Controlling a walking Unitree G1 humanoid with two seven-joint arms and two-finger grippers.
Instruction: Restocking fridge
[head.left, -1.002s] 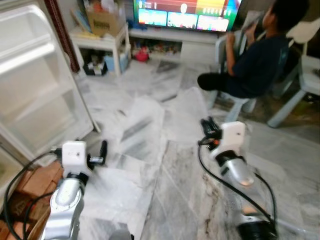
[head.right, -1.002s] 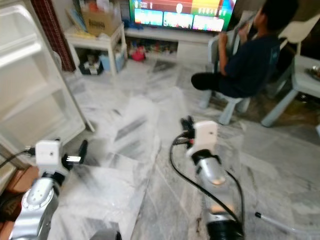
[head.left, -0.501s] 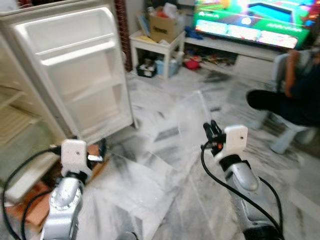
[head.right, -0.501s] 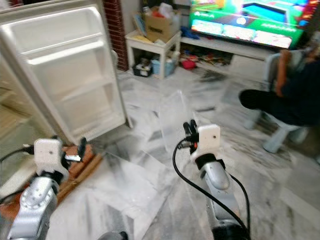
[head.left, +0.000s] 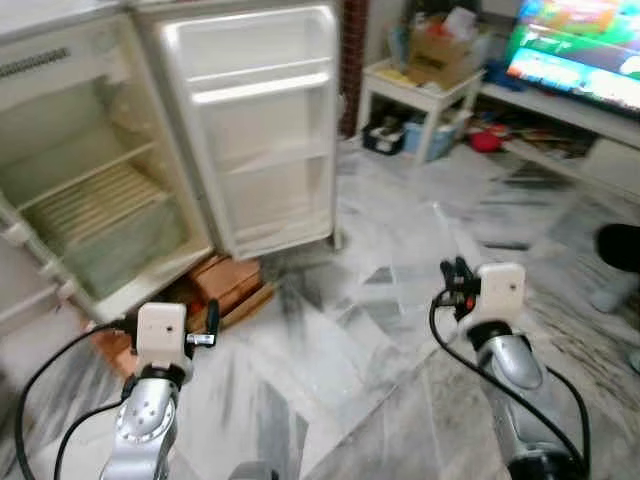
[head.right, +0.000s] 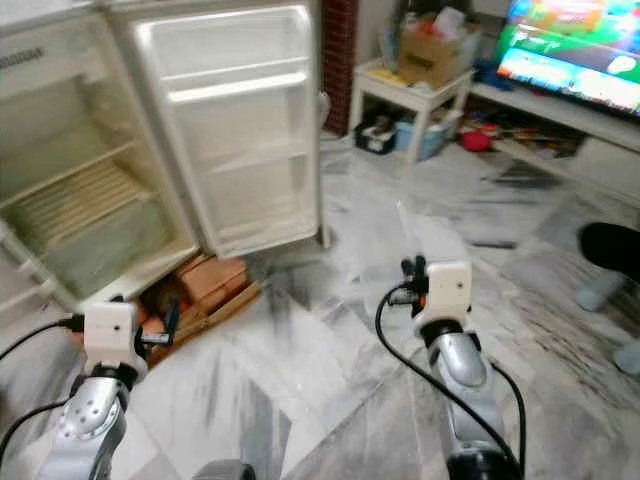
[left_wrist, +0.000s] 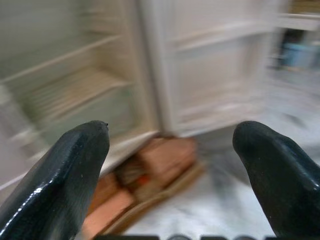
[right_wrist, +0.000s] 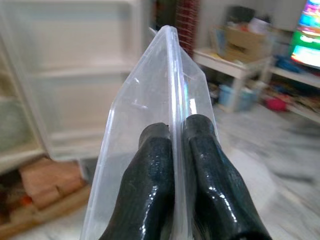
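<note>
So this looks like the carry-it-over stage of the restock: nothing's in the fridge yet and the robot is well short of it. Nearest on the right, the right tool has its two black fingers pinched together on the edge of a clear flat plastic container. The container is held edge-on out in front, long axis running away from the fingers toward the far side, free end tipped up. Nearest on the left, the left tool has its fingers spread wide apart with nothing between them.

Farther off on the left is the small white fridge with its door swung open and a bare wire shelf inside. My guess for the next move: get closer, then line the container up flat with that shelf before sliding it in.
</note>
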